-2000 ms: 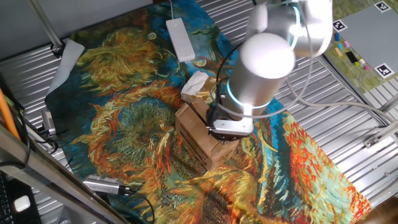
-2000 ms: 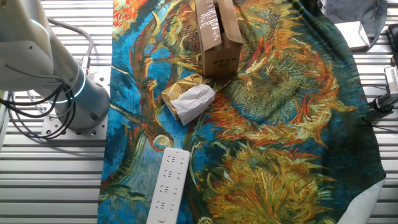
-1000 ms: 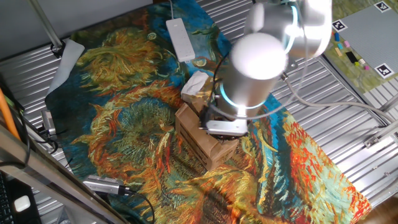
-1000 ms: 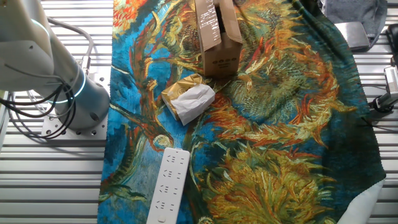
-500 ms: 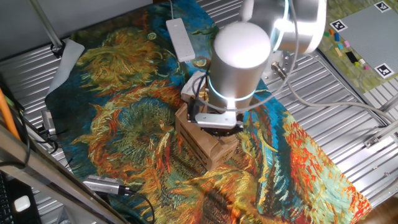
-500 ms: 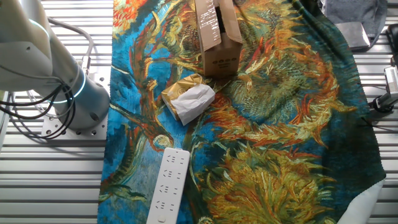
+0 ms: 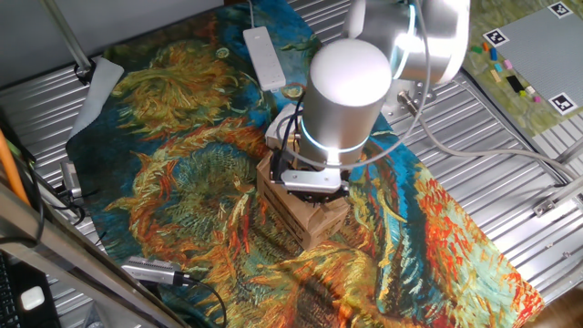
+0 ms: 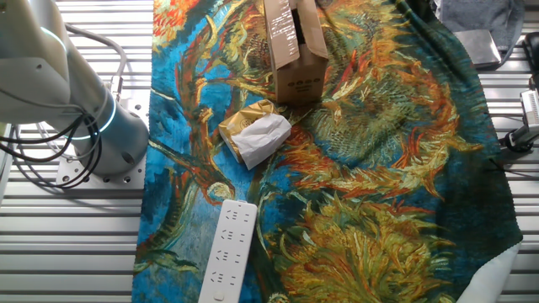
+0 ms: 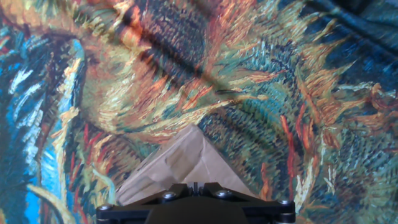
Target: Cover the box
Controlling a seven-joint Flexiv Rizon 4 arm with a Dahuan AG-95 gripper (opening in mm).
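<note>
The box (image 7: 306, 212) is a small brown cardboard carton standing on the painted cloth, and in the other fixed view the box (image 8: 296, 44) sits at the top edge with a white label on it. My arm's wrist (image 7: 339, 91) hangs right over the carton and hides its top. In the hand view a brown flap corner of the box (image 9: 186, 160) lies just beyond my gripper (image 9: 196, 186), whose fingers stand close together, shut, with nothing held. I cannot tell whether they touch the flap.
Crumpled white paper (image 8: 259, 136) lies beside the box toward the arm's base (image 8: 94, 126). A white power strip (image 8: 226, 252) rests near the cloth's far edge. Cables and a small camera (image 7: 150, 271) lie on the slatted metal table (image 7: 510, 191).
My arm has shifted slightly left, still above the box. The box, paper and power strip have not moved.
</note>
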